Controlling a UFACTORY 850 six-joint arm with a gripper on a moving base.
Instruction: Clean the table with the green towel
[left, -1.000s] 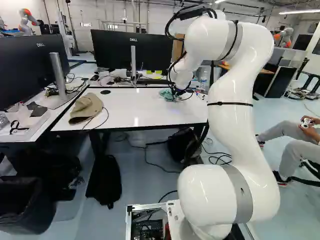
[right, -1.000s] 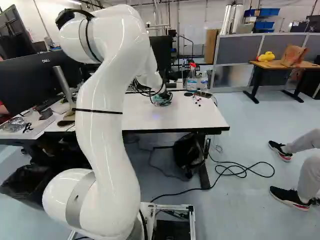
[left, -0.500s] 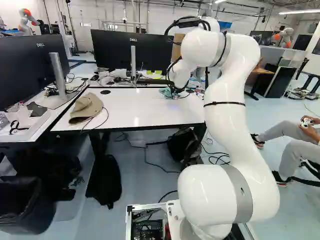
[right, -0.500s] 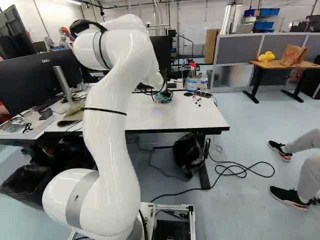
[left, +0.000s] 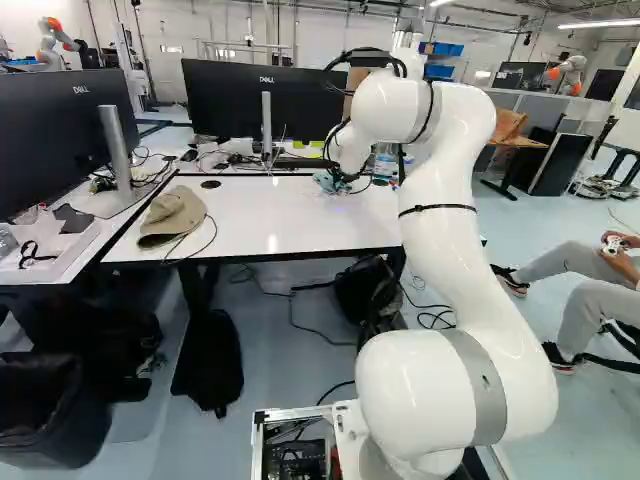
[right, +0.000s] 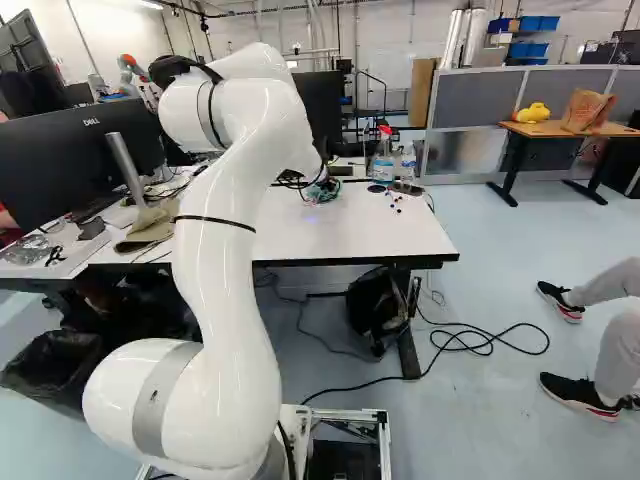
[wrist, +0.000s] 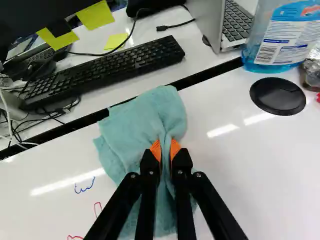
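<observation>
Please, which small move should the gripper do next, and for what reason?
Probably slide the towel across the blue scribble: the gripper is shut on the towel, which rests on the table, and the scribble and red marks lie just beside it.

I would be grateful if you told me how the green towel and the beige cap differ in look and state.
The towel is blue-green, while the cap is beige. The towel is pinched and gathered in the gripper; the cap lies ungripped. The towel is by the far edge of the white table, the cap nearer its left end in the left base view. Both are on that table.
</observation>
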